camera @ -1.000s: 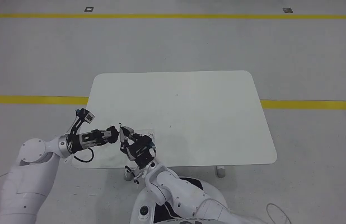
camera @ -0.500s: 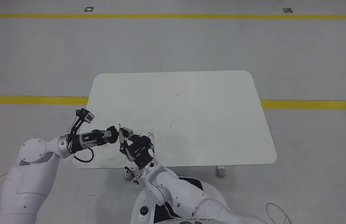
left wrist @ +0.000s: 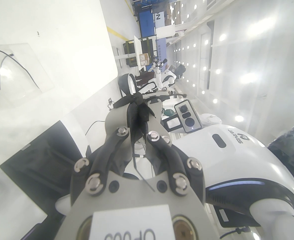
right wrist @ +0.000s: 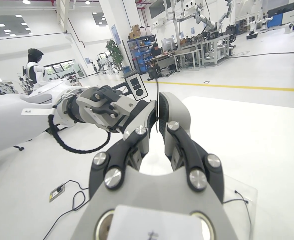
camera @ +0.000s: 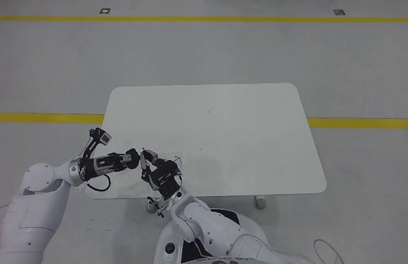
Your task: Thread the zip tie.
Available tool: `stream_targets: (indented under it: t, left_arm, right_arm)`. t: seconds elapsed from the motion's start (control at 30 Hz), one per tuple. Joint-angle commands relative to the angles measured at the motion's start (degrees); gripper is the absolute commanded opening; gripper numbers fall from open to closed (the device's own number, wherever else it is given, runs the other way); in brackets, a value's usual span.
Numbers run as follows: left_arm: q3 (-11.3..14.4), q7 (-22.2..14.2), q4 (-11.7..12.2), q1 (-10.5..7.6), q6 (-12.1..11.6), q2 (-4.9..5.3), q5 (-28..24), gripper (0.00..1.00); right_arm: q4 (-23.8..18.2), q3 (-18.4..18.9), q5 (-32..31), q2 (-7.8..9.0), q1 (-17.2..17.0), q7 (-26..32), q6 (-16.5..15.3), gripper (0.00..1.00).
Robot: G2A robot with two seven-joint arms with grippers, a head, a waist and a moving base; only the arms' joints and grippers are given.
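Over the table's near left corner, my two grippers meet tip to tip. My left gripper (camera: 133, 158) (left wrist: 136, 107) is shut on a thin black zip tie (left wrist: 143, 179), whose tail runs back between its fingers. My right gripper (camera: 148, 162) (right wrist: 158, 112) is shut on the same zip tie (right wrist: 157, 88), which stands up as a thin strap from between its pads. In the right wrist view the left gripper (right wrist: 147, 118) sits right against my right fingertips. The joint between head and strap is hidden by the pads.
A clear flat tray (left wrist: 40, 58) (right wrist: 253, 188) lies on the white table (camera: 224, 132) just beside the grippers, with two spare black zip ties (left wrist: 24, 69) (right wrist: 244, 201) in it. The table's near edge runs nearer to me than the gripper tips.
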Motion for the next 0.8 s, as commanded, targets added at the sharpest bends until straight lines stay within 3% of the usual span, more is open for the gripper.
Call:
stream_targets:
  t: [0.0,0.3,0.37,0.77]
  left_arm:
    - [0.0,0.0,0.0,0.00,0.0,0.00,0.0,0.00]
    - [0.0,0.0,0.0,0.00,0.0,0.00,0.0,0.00]
    - [0.0,0.0,0.0,0.00,0.0,0.00,0.0,0.00]
    - [0.0,0.0,0.0,0.00,0.0,0.00,0.0,0.00]
  right_arm:
    - [-0.2,0.3,-0.7,0.14,-0.3,-0.3,0.2,1.00]
    - [-2.1,1.9,-10.6,2.84,-1.5,-0.9,0.6,1.00]
    - [-2.2,2.4,-12.6,3.52,-1.9,-1.5,2.8,1.00]
    - [-2.2,2.4,-12.6,3.52,-1.9,-1.5,2.8,1.00]
